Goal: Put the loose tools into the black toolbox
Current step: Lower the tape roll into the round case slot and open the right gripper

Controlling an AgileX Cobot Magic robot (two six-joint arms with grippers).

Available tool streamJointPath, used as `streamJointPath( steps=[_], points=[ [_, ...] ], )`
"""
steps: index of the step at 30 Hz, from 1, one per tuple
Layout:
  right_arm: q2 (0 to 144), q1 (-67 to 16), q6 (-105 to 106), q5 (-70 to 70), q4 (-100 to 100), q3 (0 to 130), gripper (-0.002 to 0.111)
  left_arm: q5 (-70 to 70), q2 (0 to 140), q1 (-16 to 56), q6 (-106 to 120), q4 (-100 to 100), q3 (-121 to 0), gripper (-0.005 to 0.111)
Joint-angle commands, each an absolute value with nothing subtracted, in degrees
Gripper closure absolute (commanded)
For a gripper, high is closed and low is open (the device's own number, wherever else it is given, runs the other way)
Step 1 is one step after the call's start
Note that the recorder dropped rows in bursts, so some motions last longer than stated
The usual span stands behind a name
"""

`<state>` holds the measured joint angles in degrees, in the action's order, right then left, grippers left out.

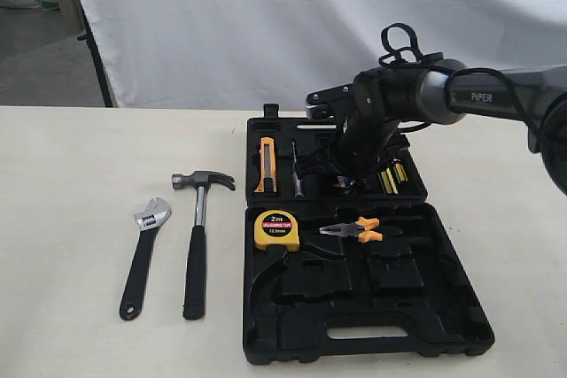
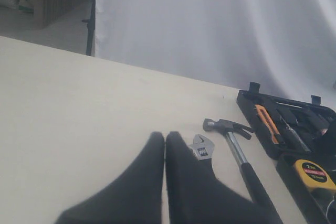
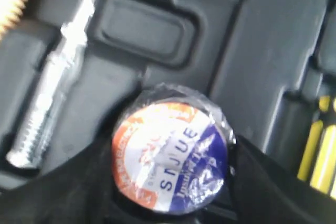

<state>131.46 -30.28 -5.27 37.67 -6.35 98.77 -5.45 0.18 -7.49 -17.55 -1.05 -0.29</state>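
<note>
Pale tabletop [image 1: 80, 183], white drape [image 1: 266, 15] behind. Black toolbox [image 1: 372, 335] lying open toward 4 o'clock. At its 9 o'clock, apart from it: adjustable wrench [image 1: 143, 254] and claw hammer [image 1: 197, 250], side by side. Right gripper [image 1: 341, 179] down in the 12 o'clock half, clamping the tape roll [image 3: 170, 156] over the moulded plastic. Left gripper [image 2: 164, 137] pinched closed, empty, held high, well away from the wrench.

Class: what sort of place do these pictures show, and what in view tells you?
Probably a robotics lab test bench, not a workshop: a robot arm reaching over an open black toolbox, a plain table, and a white sheet hung as backdrop.
</note>
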Motion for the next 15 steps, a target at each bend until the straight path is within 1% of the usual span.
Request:
streamJointPath(
  steps=[1, 7, 8, 9, 10, 11, 12, 13, 15],
  points=[
    [132.0, -30.1, -6.7, 39.1, -7.7, 98.6, 0.109, -5.0, 0.0, -8.9, -17.8, -1.3, -0.4, 0.106],
    [132.0, -30.1, -7.5, 38.9, -7.1, 98.6, 0.108, -5.0, 0.0, -8.9, -17.8, -1.3, -0.4, 0.106],
    [132.0, -30.1, -7.7, 38.9, -7.1, 98.6, 0.106, -5.0, 0.0, -8.9, -17.8, -1.3, -0.4, 0.106],
    [132.0, -30.1, -7.7, 38.9, -7.1, 98.6, 0.094, -5.0, 0.0, -8.9, -17.8, -1.3, -0.4, 0.106],
    [132.0, -30.1, -7.7, 38.9, -7.1, 98.6, 0.089, -5.0, 0.0, -8.9, -17.8, -1.3, -0.4, 0.106],
    [132.0, -30.1, -7.9, 38.9, -7.1, 98.6, 0.072, -5.0, 0.0, -8.9, -17.8, -1.3, -0.4, 0.106],
    [132.0, -30.1, -7.9, 38.9, -7.1, 98.6, 0.063, -5.0, 0.0, -8.9, -17.8, -1.3, -0.4, 0.106],
    [132.0, -30.1, -7.9, 38.2, -7.1, 98.6, 0.050, -5.0, 0.0, -8.9, -17.8, -1.3, -0.4, 0.106],
    [132.0, -30.1, -7.9, 37.0, -7.0, 98.6, 0.039, -5.0, 0.0, -8.9, -17.8, -1.3, -0.4, 0.106]
  ],
)
